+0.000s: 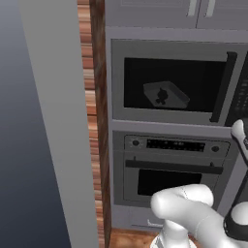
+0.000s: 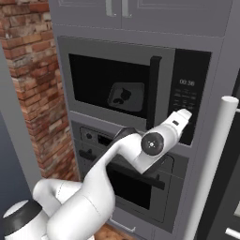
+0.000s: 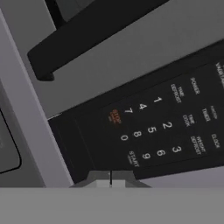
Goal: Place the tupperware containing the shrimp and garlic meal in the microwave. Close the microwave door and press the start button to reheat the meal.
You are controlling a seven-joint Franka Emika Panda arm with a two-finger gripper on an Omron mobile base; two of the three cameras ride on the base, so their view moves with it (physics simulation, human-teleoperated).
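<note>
The gripper [image 2: 185, 114] sits right at the lower part of the black keypad panel [image 2: 188, 93], its jaws pressed shut with nothing between them; the hand view looks at the keypad [image 3: 162, 127] up close, with the START key [image 3: 133, 158] just above the fingertips [image 3: 103, 179]. That key is a flat, stiff membrane, so I judge it wants a short, square push from the closed tips rather than any grasp; a skewed touch could land on the neighbouring 9 or 0.

Beside the panel runs the slim black door handle [image 2: 153, 91], near the hand but apart from it. The microwave door [image 1: 169, 82] looks shut. Behind its dark window the tupperware [image 1: 166, 94] rests inside the microwave [image 2: 136, 89], a light, rigid tray with a dark shape in it that should be the meal. Below is the oven [image 1: 172, 169], out of the way.
</note>
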